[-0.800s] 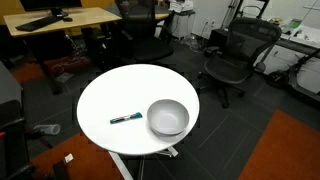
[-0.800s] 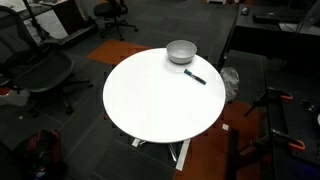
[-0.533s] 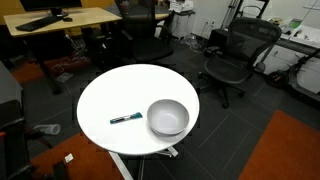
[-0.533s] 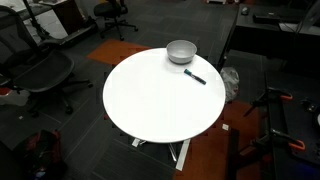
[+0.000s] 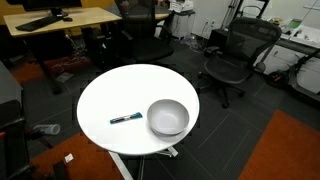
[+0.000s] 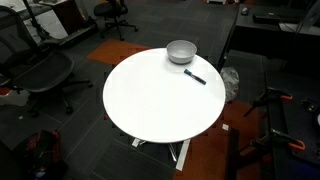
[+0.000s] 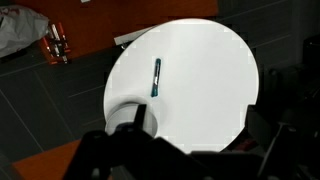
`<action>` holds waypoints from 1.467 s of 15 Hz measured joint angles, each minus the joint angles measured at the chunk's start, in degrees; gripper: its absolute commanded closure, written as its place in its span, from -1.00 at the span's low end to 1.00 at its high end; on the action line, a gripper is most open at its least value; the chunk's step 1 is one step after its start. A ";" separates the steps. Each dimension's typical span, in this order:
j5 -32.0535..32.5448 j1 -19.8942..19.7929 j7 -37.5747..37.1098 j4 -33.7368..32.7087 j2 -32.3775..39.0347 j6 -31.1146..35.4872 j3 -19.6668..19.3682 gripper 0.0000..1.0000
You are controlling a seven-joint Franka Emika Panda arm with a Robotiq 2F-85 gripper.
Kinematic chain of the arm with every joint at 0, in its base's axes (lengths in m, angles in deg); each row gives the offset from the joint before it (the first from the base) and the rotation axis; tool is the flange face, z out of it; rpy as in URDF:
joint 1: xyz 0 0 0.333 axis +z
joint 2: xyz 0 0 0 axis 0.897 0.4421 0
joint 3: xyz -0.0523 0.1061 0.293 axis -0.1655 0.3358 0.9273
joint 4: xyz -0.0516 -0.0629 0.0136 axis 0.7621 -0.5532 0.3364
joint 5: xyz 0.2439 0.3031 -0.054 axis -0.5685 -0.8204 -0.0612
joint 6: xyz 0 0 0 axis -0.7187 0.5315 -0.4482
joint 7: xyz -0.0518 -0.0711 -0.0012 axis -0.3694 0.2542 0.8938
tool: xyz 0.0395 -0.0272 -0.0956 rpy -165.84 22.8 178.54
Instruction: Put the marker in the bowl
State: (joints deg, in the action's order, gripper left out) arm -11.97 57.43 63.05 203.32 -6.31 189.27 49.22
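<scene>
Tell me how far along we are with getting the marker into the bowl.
Nothing is done yet. The marker lies flat on the white table, beside the bowl, which looks empty. In hand: nothing, the marker is untouched. Left: reach, grasp, lift, and drop it in.

Office room around a round white surface (image 5: 105, 95) on a pale pedestal.
Dark grey floor (image 5: 232, 125) surrounds the surface, and in an exterior view an orange-red floor patch (image 5: 292, 150) lies just beside it. Beyond the surface stand a pale wooden desk (image 5: 62, 18) and a black mesh office chair (image 5: 235, 52) on a star base. In an exterior view, another black mesh chair (image 6: 40, 68) stands near the surface's rim. The light is even and soft.
</scene>
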 measured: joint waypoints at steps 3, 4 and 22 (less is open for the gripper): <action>0.21 -0.16 -1.38 1.84 2.19 4.40 1.82 -1.00; 0.25 -0.19 -1.84 2.63 2.93 6.30 2.31 -1.00; 2.80 -1.35 -12.72 11.84 20.26 31.10 6.66 -1.00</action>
State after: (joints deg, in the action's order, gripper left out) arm -9.17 56.09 50.33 215.16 13.95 220.37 55.88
